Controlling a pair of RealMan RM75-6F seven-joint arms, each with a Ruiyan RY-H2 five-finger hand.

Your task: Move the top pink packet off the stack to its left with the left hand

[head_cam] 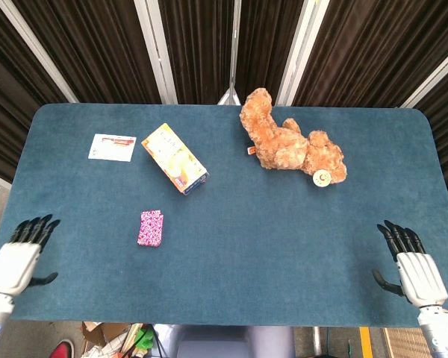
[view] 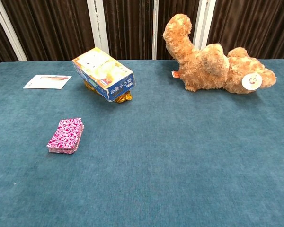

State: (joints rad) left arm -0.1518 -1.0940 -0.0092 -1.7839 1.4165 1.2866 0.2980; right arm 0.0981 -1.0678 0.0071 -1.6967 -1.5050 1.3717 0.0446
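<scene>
Both robot hands empty, fingers apart; pink packet stack (head_cam: pixel 151 228) well right of left robot hand (head_cam: pixel 19 257), apparently untouched.

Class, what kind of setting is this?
Probably a robot test bench or lab: a blue felt-covered table, dark curtains behind it, and two robot hands, left hand and right hand, at its near edge.

Box (view: pixel 103 74) blue side carries white print, characters too small to read, white card (view: pixel 47 82) shows a red mark and lines, illegible, round tag (view: pixel 252 81) on bear (view: pixel 213 59) bears a mark, unreadable
</scene>
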